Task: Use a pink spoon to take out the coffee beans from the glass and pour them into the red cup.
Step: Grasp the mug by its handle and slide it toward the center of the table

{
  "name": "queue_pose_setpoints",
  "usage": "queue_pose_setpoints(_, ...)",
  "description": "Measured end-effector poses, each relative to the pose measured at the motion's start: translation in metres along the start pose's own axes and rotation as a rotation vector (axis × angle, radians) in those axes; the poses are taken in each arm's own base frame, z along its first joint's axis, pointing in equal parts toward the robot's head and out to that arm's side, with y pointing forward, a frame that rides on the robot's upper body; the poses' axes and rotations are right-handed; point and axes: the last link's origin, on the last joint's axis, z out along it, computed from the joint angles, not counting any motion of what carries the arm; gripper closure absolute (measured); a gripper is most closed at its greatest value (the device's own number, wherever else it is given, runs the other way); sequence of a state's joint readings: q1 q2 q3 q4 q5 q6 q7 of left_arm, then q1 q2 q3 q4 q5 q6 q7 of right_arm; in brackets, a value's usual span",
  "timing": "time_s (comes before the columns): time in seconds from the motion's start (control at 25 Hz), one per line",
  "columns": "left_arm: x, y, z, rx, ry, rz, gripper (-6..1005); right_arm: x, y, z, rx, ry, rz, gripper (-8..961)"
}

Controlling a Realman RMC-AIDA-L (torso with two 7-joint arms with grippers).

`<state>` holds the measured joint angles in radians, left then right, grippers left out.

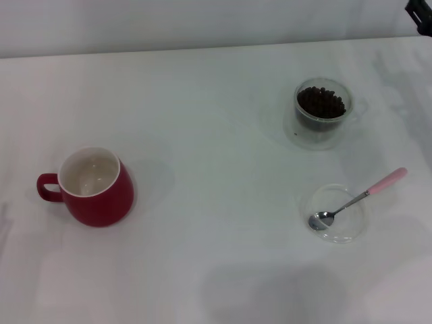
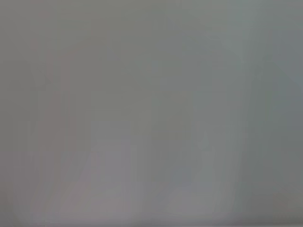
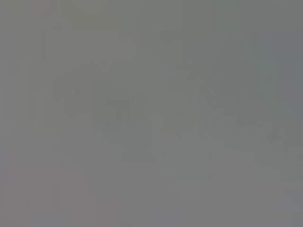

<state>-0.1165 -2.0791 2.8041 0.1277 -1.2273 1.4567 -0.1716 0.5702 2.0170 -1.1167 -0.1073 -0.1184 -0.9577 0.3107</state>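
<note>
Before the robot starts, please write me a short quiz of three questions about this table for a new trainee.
1. True or false: the red cup already holds coffee beans.
2. Where does the bowl of the pink spoon rest?
A. inside the glass
B. in the flat clear dish
C. inside the red cup
3. Fill in: in the head view, the red cup's handle points toward the robot's ____ side.

Key
1. False: its white inside is empty, and the beans are all in the glass.
2. B: the pink handle sticks out over the dish's rim.
3. left
</note>
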Motion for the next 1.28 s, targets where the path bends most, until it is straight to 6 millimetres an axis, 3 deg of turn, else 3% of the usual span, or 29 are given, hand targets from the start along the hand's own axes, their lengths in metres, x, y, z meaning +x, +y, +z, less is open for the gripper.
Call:
queue_pose_setpoints(0.24, -0.004, -0.001, -0.008, -0.086, -0.041, 0.071, 157, -0.005, 0.008, 0.010, -0.016, -0.001, 0.000, 97)
queue_pose_setpoints(0.72, -0.008, 0.021, 0.026, -0.231, -0.085, 0.118, 158, -0.002, 0.005, 0.007, -0.002, 0.004, 0.005, 97)
queue_pose_setpoints(1.28, -0.016, 0.027, 0.038, -0.261, -0.152, 0.138, 157, -0.005, 0.006, 0.009, -0.007, -0.006, 0.006, 97)
